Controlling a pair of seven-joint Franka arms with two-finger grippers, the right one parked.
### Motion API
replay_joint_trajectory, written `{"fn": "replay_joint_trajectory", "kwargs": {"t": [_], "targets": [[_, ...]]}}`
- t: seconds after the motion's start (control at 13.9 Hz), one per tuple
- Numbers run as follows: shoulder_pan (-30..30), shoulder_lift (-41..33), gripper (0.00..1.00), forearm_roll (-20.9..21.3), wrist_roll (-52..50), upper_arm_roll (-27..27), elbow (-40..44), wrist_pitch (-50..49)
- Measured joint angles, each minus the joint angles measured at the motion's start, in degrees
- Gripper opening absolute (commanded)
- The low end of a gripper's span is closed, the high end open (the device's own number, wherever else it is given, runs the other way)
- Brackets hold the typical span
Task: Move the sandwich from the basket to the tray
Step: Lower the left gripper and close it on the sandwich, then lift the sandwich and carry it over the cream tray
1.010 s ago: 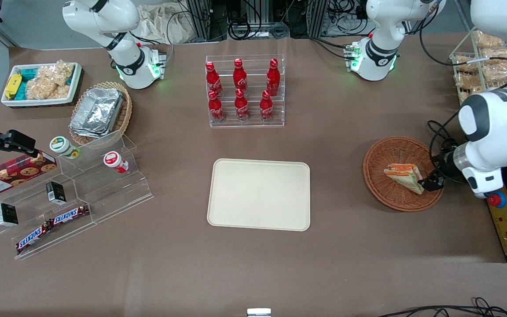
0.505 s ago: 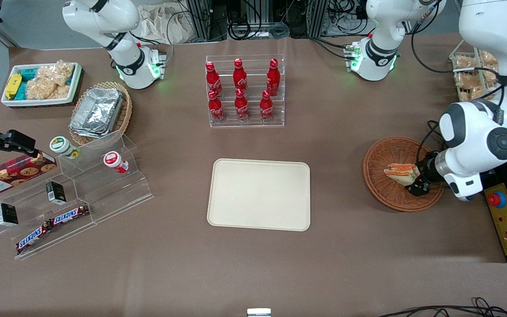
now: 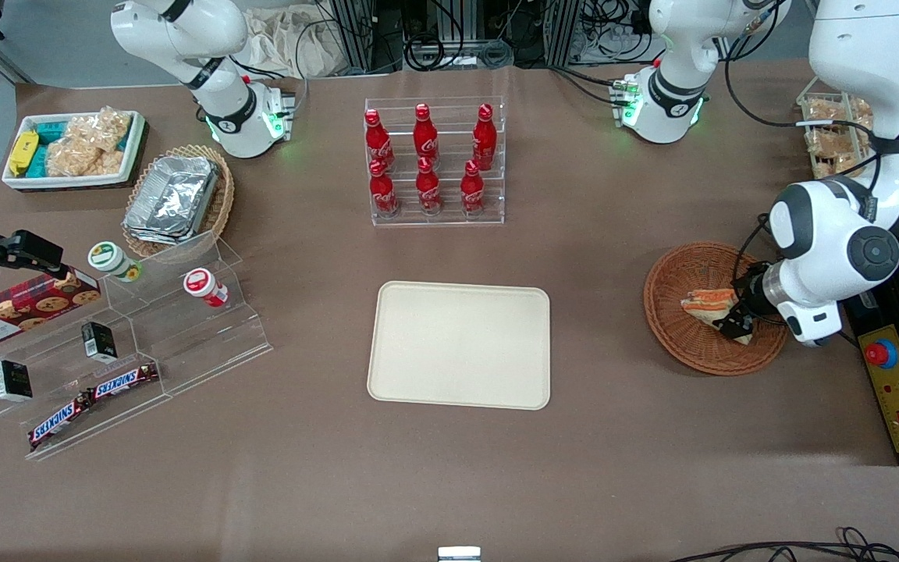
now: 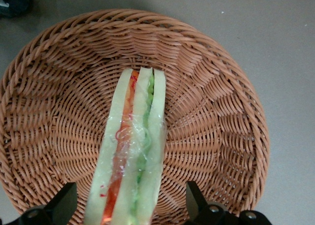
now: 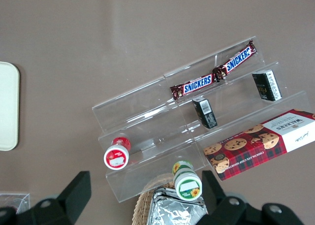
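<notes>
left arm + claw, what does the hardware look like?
Glossy white rounded shells with dark grey round joint caps on the left arm, and black cables looped along it to the wrist. Its base glows green. The claw has two black wedge-shaped fingers set apart, hovering over the round reddish-brown woven wicker basket, either side of the clear-wrapped triangular sandwich.

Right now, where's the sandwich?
The sandwich lies in the basket toward the working arm's end of the table, well apart from the tray. The open gripper straddles its end, fingers on either side.
</notes>
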Motion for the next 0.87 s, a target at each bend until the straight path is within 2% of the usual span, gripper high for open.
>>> {"fn": "replay_joint_trajectory", "kwargs": {"t": [0.29,0.36,0.43,0.51,0.58,0.72,0.87], "targets": [[0.1,0.8,0.97,0.0,0.0,0.1,0.0,0.2],[0.2,1.5,0.77,0.0,0.0,0.2,-0.1,1.0],[0.2,2.5,0.48,0.1,0.1,0.3,-0.1,2.0],[0.2,3.6,0.13,0.3,0.2,0.3,-0.1,2.7],[0.2,4.5,0.0,1.2,0.3,0.3,0.1,3.2],[0.3,5.3,0.0,3.3,0.2,0.3,1.1,3.1],[0.2,5.1,0.0,3.7,0.3,0.2,3.6,-0.6]]}}
